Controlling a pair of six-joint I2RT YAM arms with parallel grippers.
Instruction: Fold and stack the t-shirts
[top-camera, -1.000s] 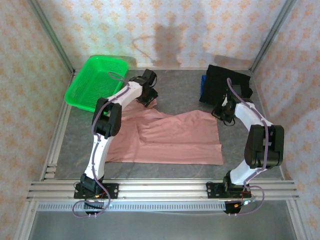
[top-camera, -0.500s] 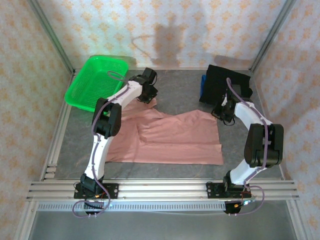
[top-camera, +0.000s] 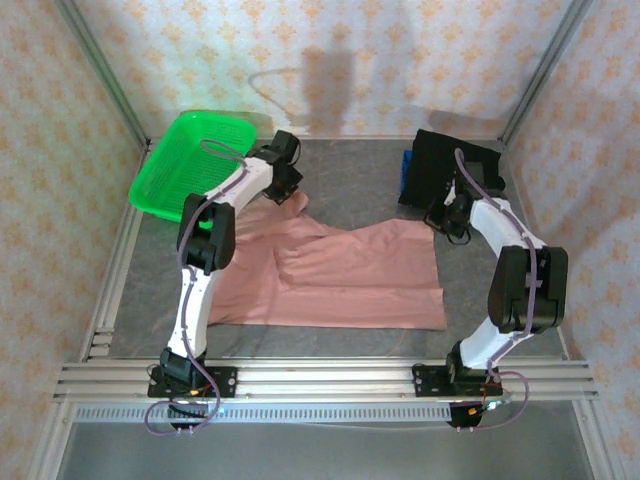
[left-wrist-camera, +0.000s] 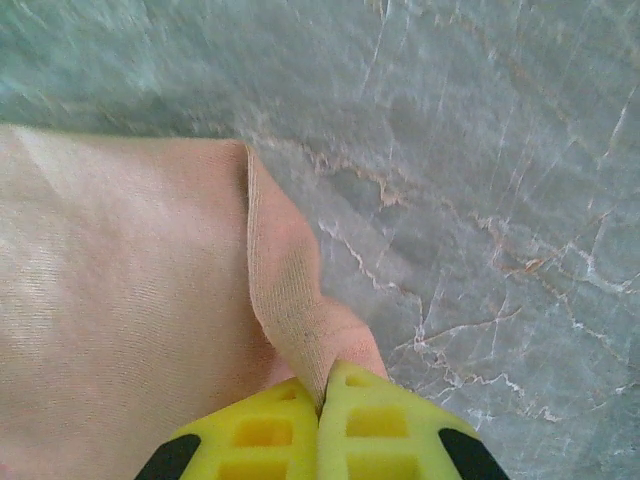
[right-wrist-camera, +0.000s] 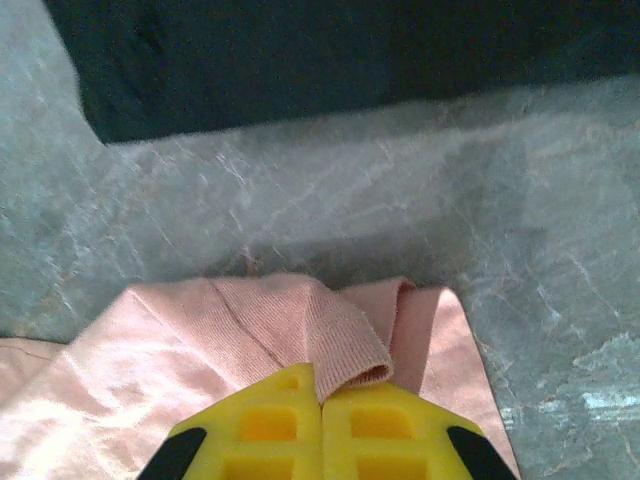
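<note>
Top external view showed us the grey table (top-camera: 350, 175), with the pink t-shirt (top-camera: 340, 280) spread at its centre. The black t-shirt (top-camera: 445, 170) lay folded at two o'clock and the green basket (top-camera: 190, 165) stood at ten o'clock. Within the last second the left gripper (top-camera: 292, 192) had closed on the pink far edge at eleven o'clock. The right gripper (top-camera: 441, 224) pinched the far corner at two o'clock. We judged both ends ready to be lifted for a fold. From above these grips were too small to judge; the wrist views made plain the cloth clamped between yellow fingers (left-wrist-camera: 265, 430).

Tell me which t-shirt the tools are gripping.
The pink t-shirt spread mid-table; left tool and right tool pinch its far edge. The black t-shirt lies folded, untouched.
</note>
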